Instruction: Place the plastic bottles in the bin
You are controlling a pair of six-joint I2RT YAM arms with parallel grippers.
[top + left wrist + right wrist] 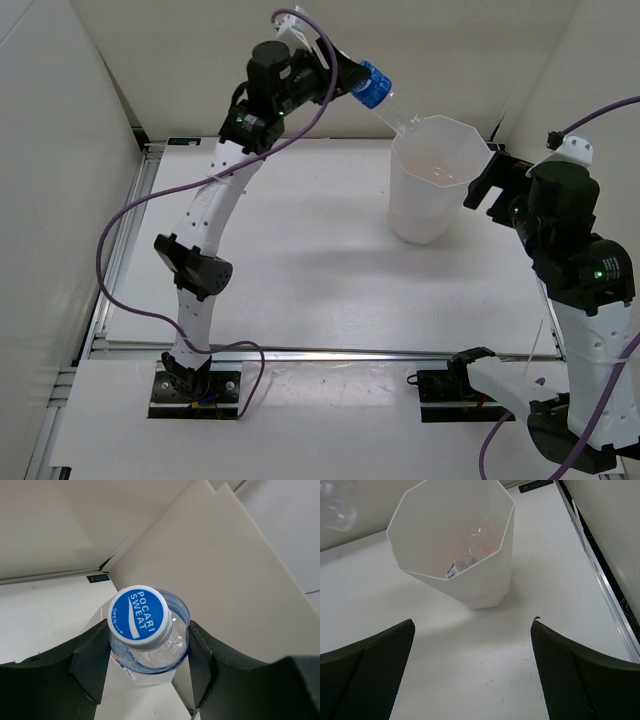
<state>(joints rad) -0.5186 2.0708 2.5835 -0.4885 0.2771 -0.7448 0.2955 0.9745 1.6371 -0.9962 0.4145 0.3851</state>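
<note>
**Top external view.** A white tabletop [300,270] enclosed by pale panel walls [60,150]. The bin [425,215], white, translucent and many-sided at the rim, stands toward the far right corner of the tabletop. The left tool [346,79] is raised above the far edge, clamped on a clear bottle [392,108] with a blue label [372,88]. The bottle is tilted, its base pointing down at the bin's far-left rim. Whether base and rim touch cannot be told. The right tool [488,186] waits just beside the bin, on the side facing the right edge.

**Left wrist view.** The bottle's blue cap [139,614] faces the camera. The dark fingers [92,662] press the clear shoulder below the cap from both sides, closed only as far as the bottle allows.

**Right wrist view.** The right tool's two fingers are spread wide with nothing between them. The bin lies ahead, open mouth toward the camera. At its bottom show clear plastic glints [476,535], a scrap of printed label and an orange tint. How many bottles lie there cannot be told.

**Handling.** The bottle looks empty, so probably light. Its thin wall should dent under pressure and its smooth surface may slip. The stiffer shoulder near the cap seems the soundest hold.
</note>
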